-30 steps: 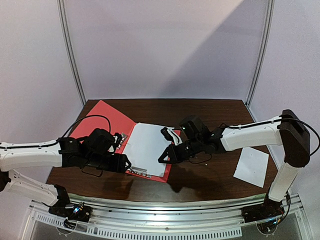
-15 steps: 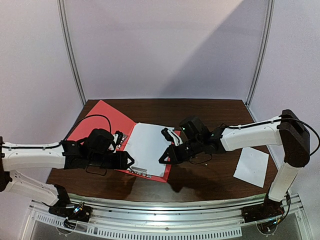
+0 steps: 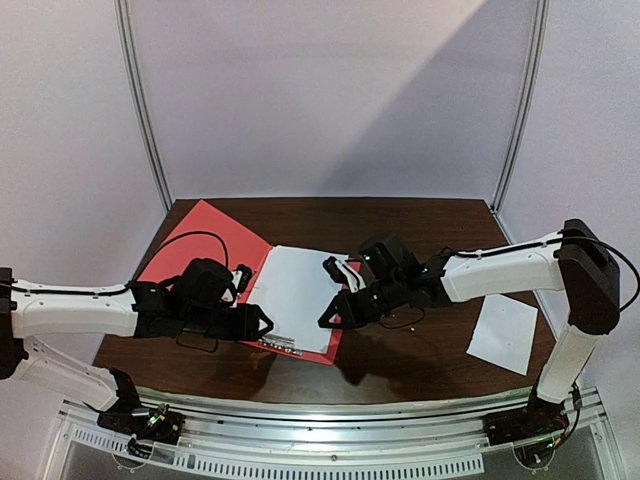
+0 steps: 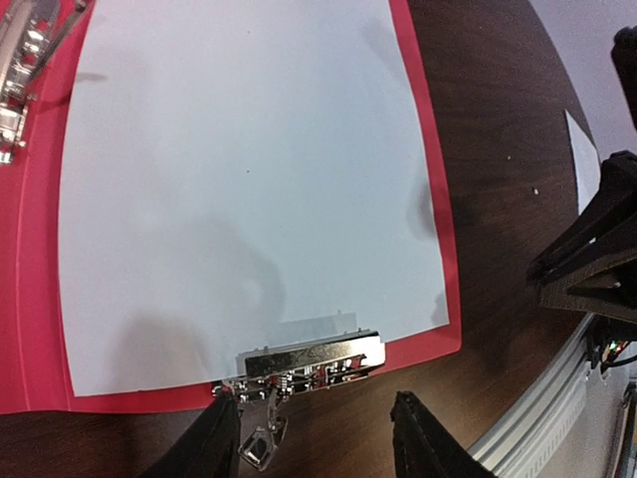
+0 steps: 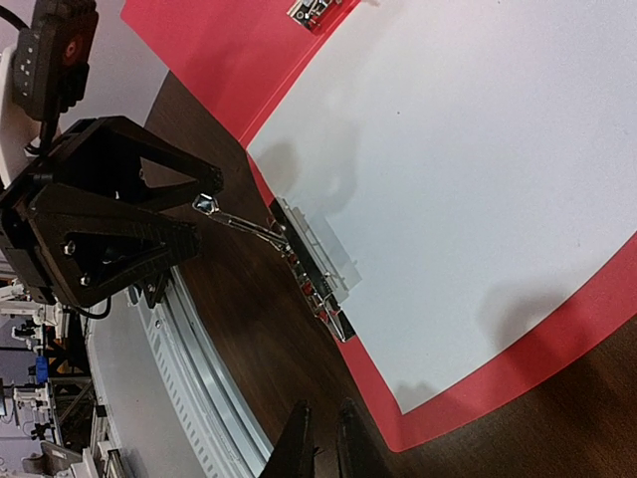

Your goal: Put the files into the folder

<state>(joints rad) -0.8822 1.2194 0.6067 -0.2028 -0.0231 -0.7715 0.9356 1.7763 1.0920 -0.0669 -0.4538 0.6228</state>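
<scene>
The red folder (image 3: 195,240) lies open on the table, and the large white file (image 3: 295,285) rests flat on its right half. A metal clip (image 4: 309,363) at the folder's near edge sits over that sheet's edge. Its thin lever (image 4: 261,438) sticks out toward me. My left gripper (image 4: 314,443) is open just in front of the clip, with the lever beside its left finger (image 4: 214,443). My right gripper (image 5: 320,448) is shut on nothing and hovers over the table by the folder's near right corner. The small white file (image 3: 503,333) lies far right.
A second metal fastener (image 4: 20,80) sits along the folder's central fold. The table's front rail (image 5: 199,368) runs close below both grippers. Bare dark wood (image 3: 420,350) lies between the folder and the small sheet.
My left gripper has slid right along the folder's near edge to the clip, and its jaws have narrowed a little. The right arm has hardly moved.
</scene>
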